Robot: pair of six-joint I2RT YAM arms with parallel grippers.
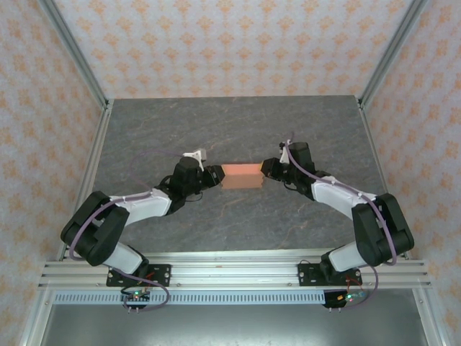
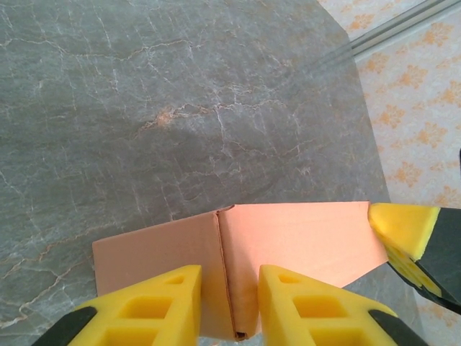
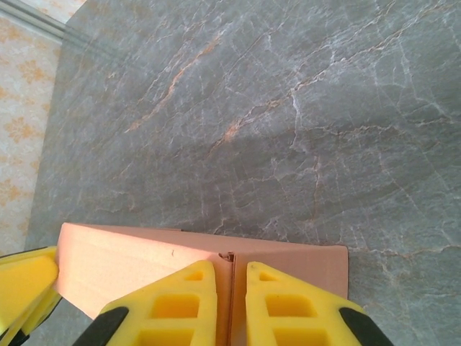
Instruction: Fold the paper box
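Observation:
The salmon-orange paper box hangs as a small flat rectangular shape in the middle of the table, held between my two grippers. At its left end my left gripper is shut on it. In the left wrist view the yellow fingers straddle a folded corner of the paper box, with the gripper closed on the card. At the right end my right gripper pinches the other end. In the right wrist view the gripper grips a creased edge of the paper box.
The grey marbled table spreads out on every side of the box. Aluminium frame posts and patterned walls close in the left, right and back. A metal rail carrying the arm bases runs along the near edge.

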